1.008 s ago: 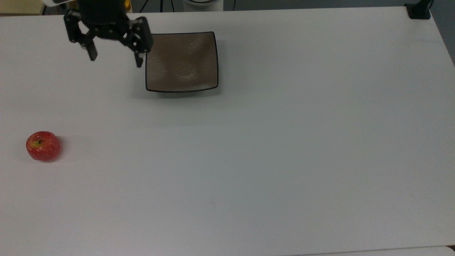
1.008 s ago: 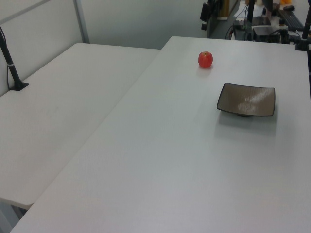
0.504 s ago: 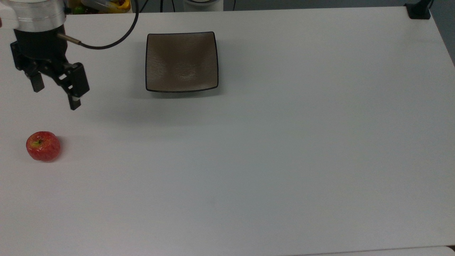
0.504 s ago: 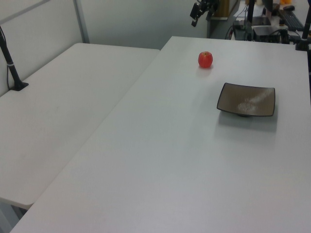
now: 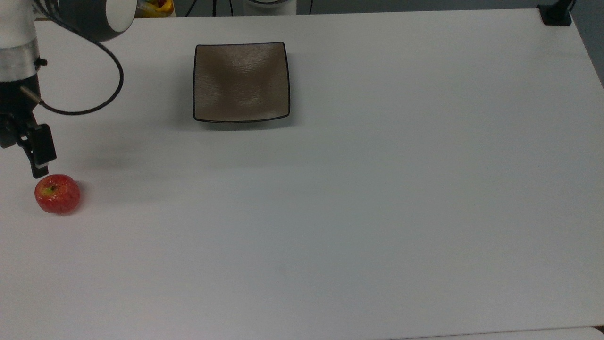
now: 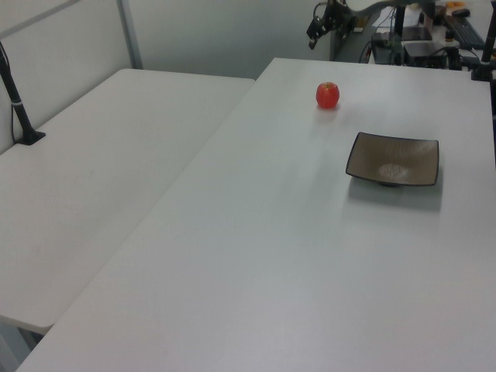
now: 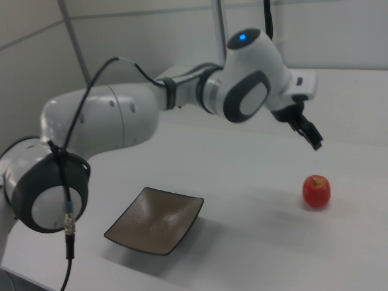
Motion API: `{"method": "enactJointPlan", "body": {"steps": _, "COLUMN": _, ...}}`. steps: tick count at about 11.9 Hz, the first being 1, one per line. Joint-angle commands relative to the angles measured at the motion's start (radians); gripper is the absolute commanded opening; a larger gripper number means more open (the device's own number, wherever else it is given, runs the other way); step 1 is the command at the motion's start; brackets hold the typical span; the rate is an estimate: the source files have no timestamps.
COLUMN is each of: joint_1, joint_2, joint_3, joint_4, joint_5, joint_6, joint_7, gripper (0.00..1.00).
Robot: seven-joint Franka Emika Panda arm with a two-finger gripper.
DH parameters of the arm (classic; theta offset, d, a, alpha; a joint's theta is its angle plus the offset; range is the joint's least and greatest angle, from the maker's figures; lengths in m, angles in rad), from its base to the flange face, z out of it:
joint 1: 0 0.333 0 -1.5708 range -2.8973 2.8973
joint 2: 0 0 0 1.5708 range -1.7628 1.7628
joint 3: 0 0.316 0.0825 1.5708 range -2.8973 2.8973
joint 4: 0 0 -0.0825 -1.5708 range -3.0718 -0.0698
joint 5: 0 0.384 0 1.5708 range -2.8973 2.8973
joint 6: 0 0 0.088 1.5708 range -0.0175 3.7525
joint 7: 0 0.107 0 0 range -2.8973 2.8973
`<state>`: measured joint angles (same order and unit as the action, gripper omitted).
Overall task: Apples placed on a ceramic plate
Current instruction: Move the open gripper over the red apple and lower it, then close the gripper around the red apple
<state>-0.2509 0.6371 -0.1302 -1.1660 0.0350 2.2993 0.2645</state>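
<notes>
The jaws (image 5: pixel 34 156) have swung over from right beside the plate (image 5: pixel 241 82) a second ago, along the bench's (image 5: pixel 377 212) back edge and then forward down the top view's left edge. They now hang just behind the apple (image 5: pixel 57 194), close to it but not touching, and in the right view they look to be up in the air above and behind it. They're spread wide open right now, though the top view's left border cuts half of them off and in the left view they're tiny against the clutter behind the bench. So I'd call this the approach step. The arm (image 7: pixel 121 121) is lining up for the pick and nothing has been grabbed yet. The apple hasn't budged. It sits stem-up on the bare bench near the top view's left edge, about halfway between the back and front edges, well apart from the plate. The plate is empty and sits near the back edge, somewhat toward the top view's left. A black cable (image 5: pixel 108 89) loops off the wrist. The jaws are still clearly higher than the apple.
</notes>
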Motion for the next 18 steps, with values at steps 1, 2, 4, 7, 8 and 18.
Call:
{"method": "enactJointPlan", "body": {"steps": 1, "joint_1": -0.024, "joint_2": 0.062, "joint_3": 0.004, "joint_4": -0.003, "joint_5": 0.013, "joint_6": 0.075, "joint_7": 0.021, "gripper": 1.00}}
{"method": "enactJointPlan", "body": {"steps": 2, "joint_1": -0.025, "joint_2": 0.079, "joint_3": 0.004, "joint_4": -0.006, "joint_5": 0.011, "joint_6": 0.090, "joint_7": 0.021, "gripper": 1.00}}
{"method": "enactJointPlan", "body": {"steps": 4, "joint_1": -0.033, "joint_2": 0.110, "joint_3": 0.004, "joint_4": -0.012, "joint_5": 0.005, "joint_6": 0.092, "joint_7": 0.013, "gripper": 1.00}}
{"method": "enactJointPlan", "body": {"steps": 7, "joint_1": -0.040, "joint_2": 0.125, "joint_3": 0.006, "joint_4": -0.015, "joint_5": 0.006, "joint_6": 0.103, "joint_7": 0.012, "gripper": 1.00}}
{"method": "enactJointPlan", "body": {"steps": 8, "joint_1": -0.041, "joint_2": 0.131, "joint_3": 0.007, "joint_4": -0.041, "joint_5": 0.005, "joint_6": 0.139, "joint_7": 0.013, "gripper": 1.00}}
{"method": "enactJointPlan", "body": {"steps": 18, "joint_1": -0.039, "joint_2": 0.165, "joint_3": 0.009, "joint_4": -0.109, "joint_5": -0.020, "joint_6": 0.216, "joint_7": -0.025, "gripper": 1.00}}
